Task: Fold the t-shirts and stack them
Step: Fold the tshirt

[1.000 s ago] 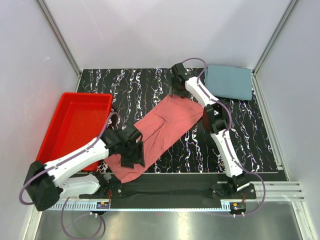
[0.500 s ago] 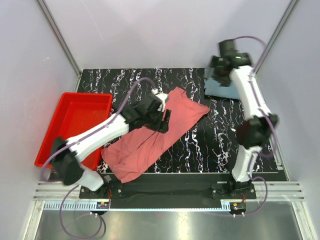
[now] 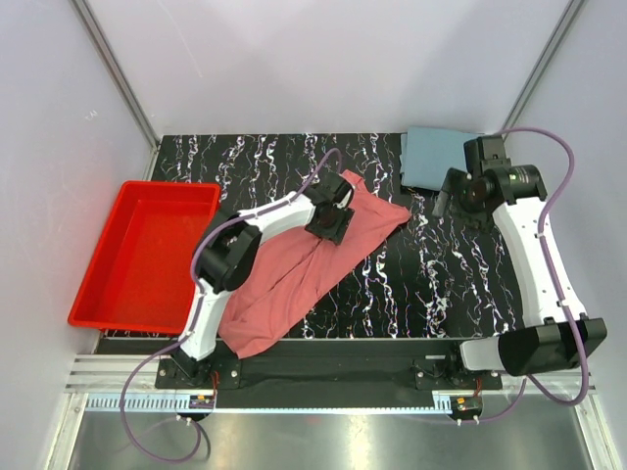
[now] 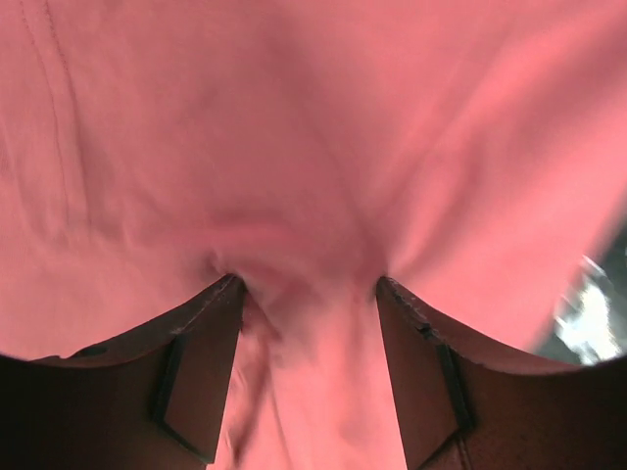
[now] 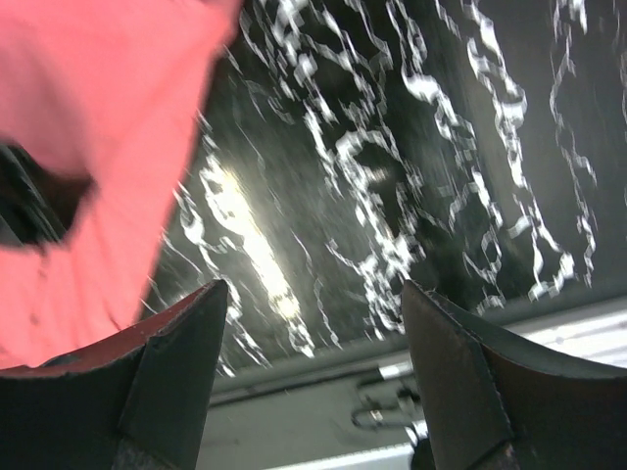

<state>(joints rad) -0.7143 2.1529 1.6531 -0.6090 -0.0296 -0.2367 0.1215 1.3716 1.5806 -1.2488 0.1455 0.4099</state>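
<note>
Well, you're sitting about halfway: the grey-blue shirt (image 3: 431,162) is lying folded far right, the pink shirt (image 3: 284,284) is sprawling unfolded at centre, with your left gripper (image 4: 309,284) pressing on it partly open and your right gripper (image 5: 313,289) gaping empty.

- Black rectangular worktop (image 3: 460,284) veined in white.
- Salmon-pink cotton t-shirt (image 3: 294,279), crumpled, slanting from the near edge up towards the middle.
- Grey-blue cotton t-shirt (image 3: 426,162), folded flat in the far right corner.
- Red rectangular plastic tray (image 3: 171,185) at the left edge.
</note>
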